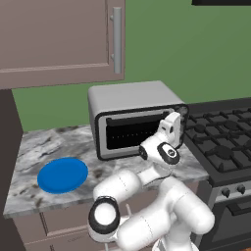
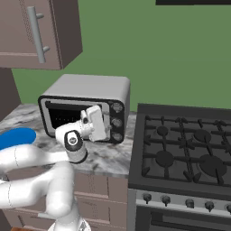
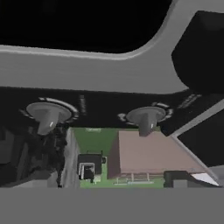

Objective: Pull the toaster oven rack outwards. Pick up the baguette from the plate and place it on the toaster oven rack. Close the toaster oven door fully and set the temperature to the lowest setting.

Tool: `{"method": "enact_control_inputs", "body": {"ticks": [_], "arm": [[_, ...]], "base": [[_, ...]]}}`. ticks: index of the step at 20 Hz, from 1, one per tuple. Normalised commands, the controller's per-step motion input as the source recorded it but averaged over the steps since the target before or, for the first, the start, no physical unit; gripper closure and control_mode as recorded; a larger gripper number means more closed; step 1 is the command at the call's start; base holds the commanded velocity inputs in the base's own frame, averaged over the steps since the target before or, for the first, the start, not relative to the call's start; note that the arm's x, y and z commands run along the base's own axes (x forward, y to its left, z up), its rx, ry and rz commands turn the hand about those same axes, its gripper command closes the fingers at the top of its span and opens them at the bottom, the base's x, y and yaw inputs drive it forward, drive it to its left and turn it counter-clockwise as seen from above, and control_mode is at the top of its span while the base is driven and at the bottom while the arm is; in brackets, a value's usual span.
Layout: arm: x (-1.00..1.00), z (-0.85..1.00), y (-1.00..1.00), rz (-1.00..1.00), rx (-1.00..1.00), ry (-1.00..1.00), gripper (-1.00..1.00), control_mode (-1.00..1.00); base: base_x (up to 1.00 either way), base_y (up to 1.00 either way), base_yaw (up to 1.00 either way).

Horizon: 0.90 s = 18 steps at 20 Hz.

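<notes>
Robot arm reaching to the knob side of a closed toaster oven on a marble kitchen counter.

Nearest, the white arm rises from the base and bends forward, its gripper [image 2: 101, 118] held right at the knob column on the toaster oven [image 1: 132, 98]; whether the fingers are apart or together cannot be told. From the hand camera, two silver knobs [image 3: 48, 114] sit very close on a dark panel. On the counter [image 1: 29, 147], a bare blue plate [image 1: 62, 175] lies near the front edge, well left of the oven. The oven door [image 1: 128, 132] stands closed, with dark slots showing through its glass. Beside the oven sits a black stove [image 2: 189, 149]. A brown wall cabinet [image 1: 59, 39] hangs above, against a green wall.
</notes>
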Motion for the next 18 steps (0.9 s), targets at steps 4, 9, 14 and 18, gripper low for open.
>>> {"method": "enact_control_inputs", "body": {"ticks": [4, 9, 14, 18], "arm": [[-0.18, 0.79, -0.17, -0.03, 0.7, 0.0, -1.0, -1.0], [-0.22, 0.7, -0.48, -0.03, 0.91, 0.02, -1.0, -1.0], [-0.09, 0.52, -0.61, 0.06, 0.82, -0.03, -1.0, -1.0], [-0.47, 0.17, -0.41, 0.22, 0.83, -0.05, -1.0, -1.0]], "base": [[0.0, 0.0, 0.0], [0.0, 0.0, 0.0], [0.0, 0.0, 0.0], [0.0, 0.0, 0.0]]}}
